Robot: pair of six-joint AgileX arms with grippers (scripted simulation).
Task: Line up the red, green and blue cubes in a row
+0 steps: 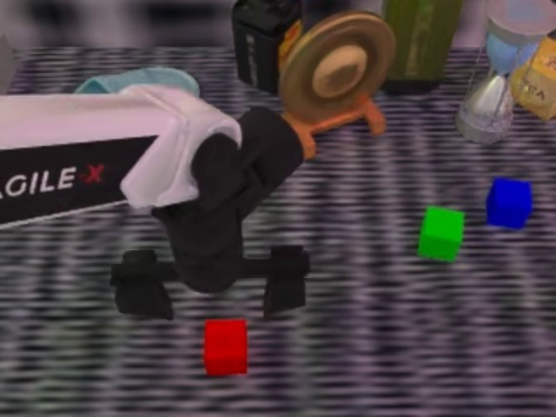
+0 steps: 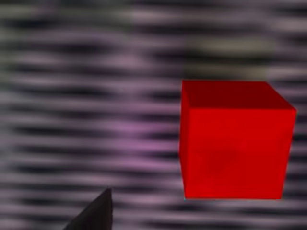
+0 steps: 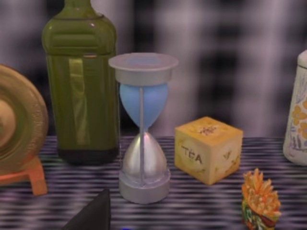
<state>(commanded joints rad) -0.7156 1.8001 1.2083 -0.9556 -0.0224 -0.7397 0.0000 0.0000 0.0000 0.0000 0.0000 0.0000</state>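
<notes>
The red cube (image 1: 226, 346) rests on the striped cloth near the front, just ahead of my left gripper (image 1: 215, 302). That gripper is just short of it, open wide, with nothing held. The left wrist view shows the red cube (image 2: 235, 141) close up, and one dark finger (image 2: 96, 215) clear of it. The green cube (image 1: 441, 233) and the blue cube (image 1: 508, 202) sit side by side at the right, slightly apart. My right arm is outside the top view. One of its fingers (image 3: 96, 215) shows in its wrist view, open and empty.
Along the back stand a black box (image 1: 261, 39), a wooden disc on an orange stand (image 1: 339, 65), a green bottle (image 1: 421, 39), an hourglass (image 1: 499, 87) and a tea box (image 1: 539, 82). A pale blue slipper (image 1: 139, 82) lies behind my left arm.
</notes>
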